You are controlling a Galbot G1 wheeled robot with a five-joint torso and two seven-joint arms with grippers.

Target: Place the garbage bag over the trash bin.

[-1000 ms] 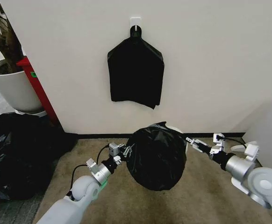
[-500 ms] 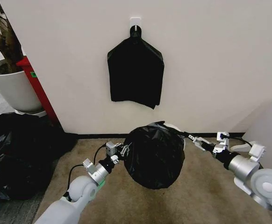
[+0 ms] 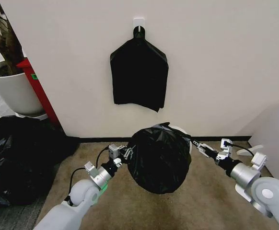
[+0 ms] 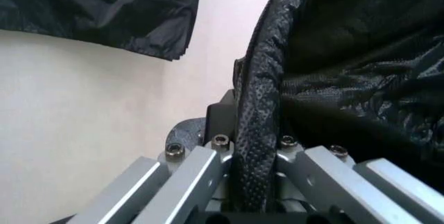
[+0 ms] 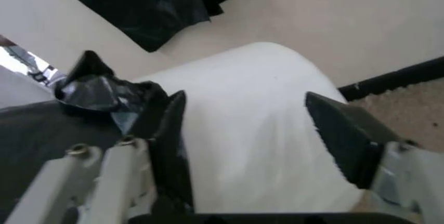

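Bag draped over the bin, a gripper at each side.

The left gripper (image 3: pixel 123 154) is clamped on the garbage bag (image 3: pixel 159 158), whose hem runs between its jaws. The film looks thin, soft and slippery, best taken by the hem. It seems to cover the trash bin (image 5: pixel 257 130). The right gripper (image 5: pixel 250 130) is partly open and closing, empty.

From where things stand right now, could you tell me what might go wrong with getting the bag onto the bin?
The right gripper is open and off the garbage bag, so its far edge may slip off the trash bin. The left gripper alone pinches the bag's edge; pulling may tear the thin plastic or tip the bin.
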